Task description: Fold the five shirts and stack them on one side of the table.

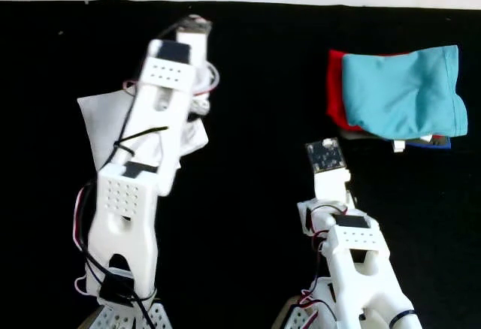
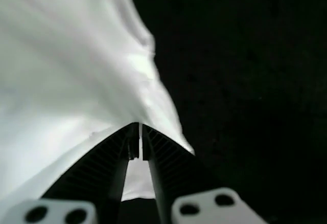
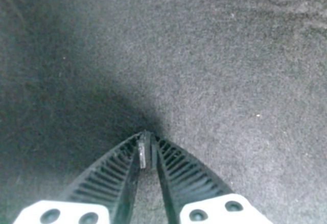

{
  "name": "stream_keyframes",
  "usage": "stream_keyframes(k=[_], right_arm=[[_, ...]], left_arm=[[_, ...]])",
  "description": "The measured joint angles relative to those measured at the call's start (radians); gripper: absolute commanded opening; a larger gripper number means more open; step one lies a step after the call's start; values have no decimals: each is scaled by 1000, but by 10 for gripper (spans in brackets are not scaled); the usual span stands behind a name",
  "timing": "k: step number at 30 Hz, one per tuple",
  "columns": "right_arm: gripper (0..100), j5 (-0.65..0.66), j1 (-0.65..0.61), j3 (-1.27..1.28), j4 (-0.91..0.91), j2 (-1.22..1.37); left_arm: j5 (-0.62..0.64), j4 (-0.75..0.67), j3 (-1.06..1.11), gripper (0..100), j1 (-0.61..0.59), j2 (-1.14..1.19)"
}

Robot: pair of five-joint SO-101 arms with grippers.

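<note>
The left end effector (image 2: 139,141) is pinched shut on a fold of the white shirt (image 2: 66,70), its tips meeting with cloth caught between them; the fabric spreads away from the tips in soft creases, with black desk (image 2: 255,81) beside it. From above, the white shirt (image 1: 94,122) lies crumpled on the left half of the desk (image 1: 255,81); the left arm (image 1: 143,164) stretches over it and hides much of its middle, so its full outline cannot be told; red and black wires (image 1: 79,224) loop along that arm's lower part.

The right end effector (image 3: 147,150) is closed with nothing in it, tips together just over the dark desk cloth (image 3: 230,55); the right arm (image 1: 353,254) sits at the near right, its wrist pointing away and a little left, to the left of the stack.

The stack stands at the far right corner, well apart from the white shirt: a teal shirt (image 1: 402,92) on top, folded but puffy; a red shirt (image 1: 334,92) under it, showing along its left edge; a blue edge (image 1: 441,143) peeks out beneath, and what else lies under it cannot be told. A stretch of black desk separates the stack from the white shirt.
</note>
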Motion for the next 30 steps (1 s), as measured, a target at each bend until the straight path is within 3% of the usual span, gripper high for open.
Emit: stream_keyframes(k=[7,16,20,24,30], right_arm=[[5,0,0,0,0,0],[5,0,0,0,0,0],[5,0,0,0,0,0],[5,0,0,0,0,0],[5,0,0,0,0,0]], left_arm=[[-2,-17,18,38,28,8],[-2,247,-155,38,-11,-100],[-2,293,-149,38,-55,-201],[-2,299,-8,38,-98,-364],[-15,264,417,38,-183,-713]])
